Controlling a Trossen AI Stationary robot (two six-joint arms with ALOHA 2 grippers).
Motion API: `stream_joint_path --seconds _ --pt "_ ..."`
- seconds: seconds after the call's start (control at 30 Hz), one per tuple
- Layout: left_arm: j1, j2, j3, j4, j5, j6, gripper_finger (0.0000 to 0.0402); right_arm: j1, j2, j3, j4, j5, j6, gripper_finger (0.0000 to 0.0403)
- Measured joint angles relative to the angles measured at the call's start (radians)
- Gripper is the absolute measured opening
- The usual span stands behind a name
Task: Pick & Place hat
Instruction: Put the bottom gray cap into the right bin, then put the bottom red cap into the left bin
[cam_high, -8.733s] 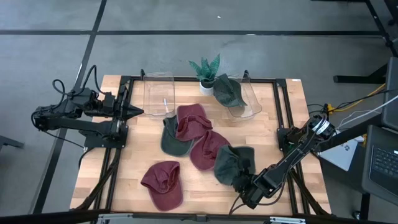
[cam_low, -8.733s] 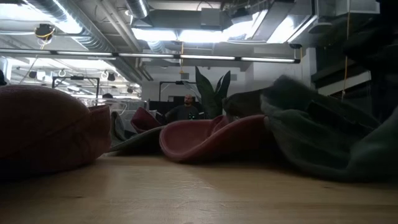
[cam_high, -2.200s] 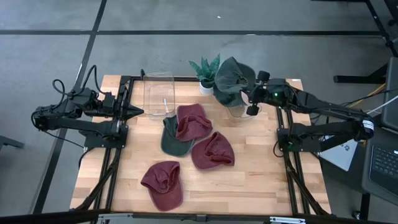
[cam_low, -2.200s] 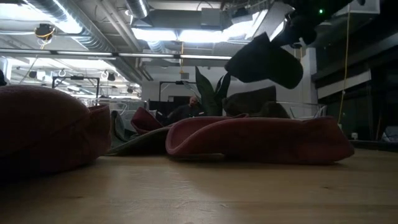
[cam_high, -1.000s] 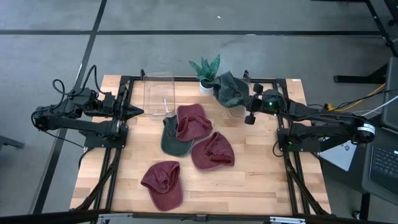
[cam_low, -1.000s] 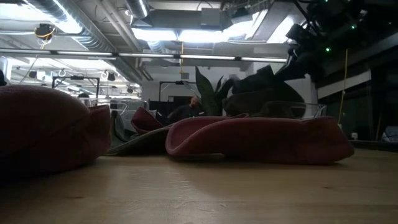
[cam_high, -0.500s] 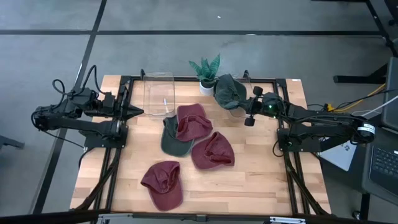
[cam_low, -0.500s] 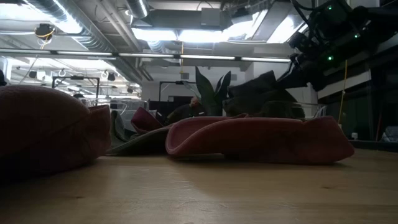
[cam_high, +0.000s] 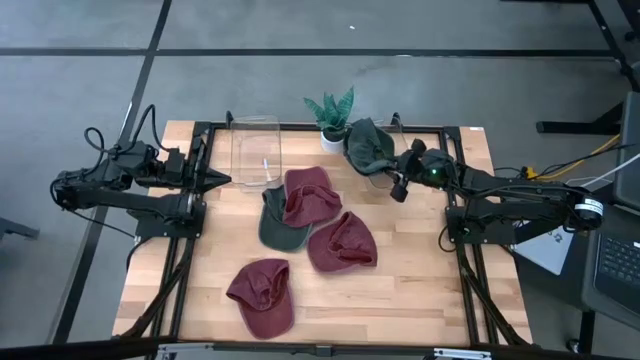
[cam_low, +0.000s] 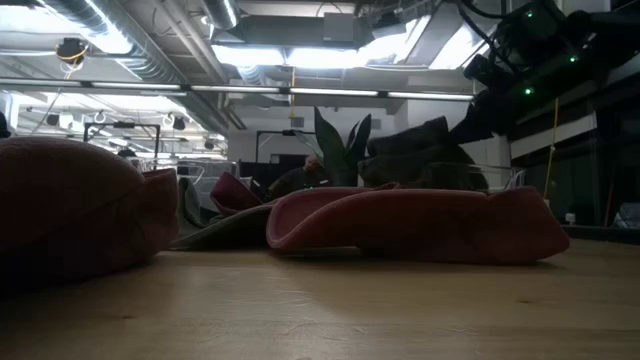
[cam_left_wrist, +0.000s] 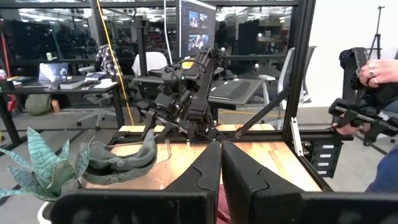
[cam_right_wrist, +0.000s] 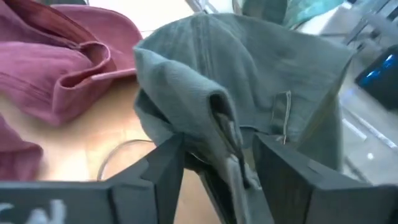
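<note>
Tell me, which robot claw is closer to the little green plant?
Right. The right gripper sits just beside the plant, at the green hat. The left gripper waits across the table.

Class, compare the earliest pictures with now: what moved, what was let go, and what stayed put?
The right tool carried a green hat from the right middle of the table to the clear bin by the plant, then opened. The left tool and the other hats stayed put.

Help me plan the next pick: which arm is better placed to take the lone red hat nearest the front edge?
Left, probably. The red hat lies on the left arm's side; the right gripper is far off at the green hat.
</note>
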Motion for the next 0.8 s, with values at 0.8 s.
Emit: stream_joint_path --seconds 0.8 --pt "0.0 0.0 0.0 0.0 0.0 0.0 0.0013 0.146 -0.08 0.439 -0.714 -0.02 0.534 0.0252"
